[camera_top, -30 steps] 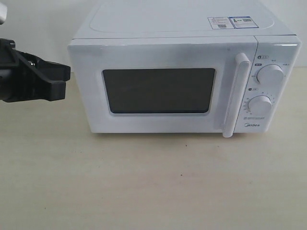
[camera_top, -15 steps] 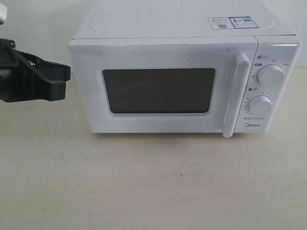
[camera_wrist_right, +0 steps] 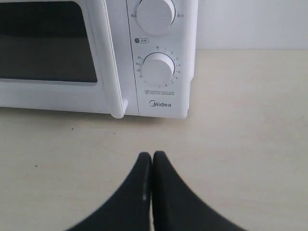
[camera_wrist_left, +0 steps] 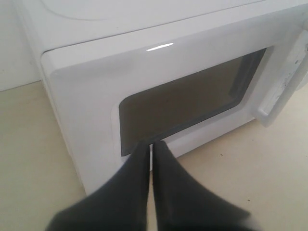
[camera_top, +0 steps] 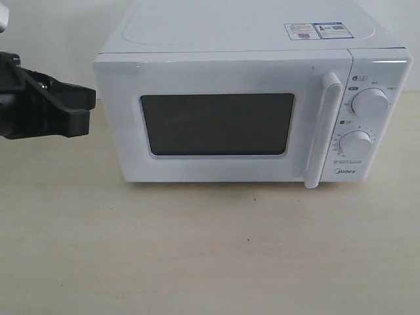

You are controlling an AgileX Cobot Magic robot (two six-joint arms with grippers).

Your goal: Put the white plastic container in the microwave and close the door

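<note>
The white Midea microwave (camera_top: 249, 39) stands at the back of the table, its door (camera_top: 216, 125) shut flush, dark window facing me and the white bar handle (camera_top: 325, 131) upright beside two round knobs (camera_top: 369, 102). My left gripper (camera_top: 88, 111) hovers just left of the microwave's side, shut with nothing held; in the left wrist view that gripper (camera_wrist_left: 151, 144) points at the door's lower corner (camera_wrist_left: 96, 139). Low over the table, my right gripper (camera_wrist_right: 152, 155) is shut and empty in front of the control panel (camera_wrist_right: 159, 70); it is out of the exterior view. The white plastic container is out of view.
A beige tabletop (camera_top: 210, 249) stretches in front of the microwave. A pale wall (camera_top: 52, 33) rises behind. Stickers (camera_top: 315, 30) lie on the microwave's top.
</note>
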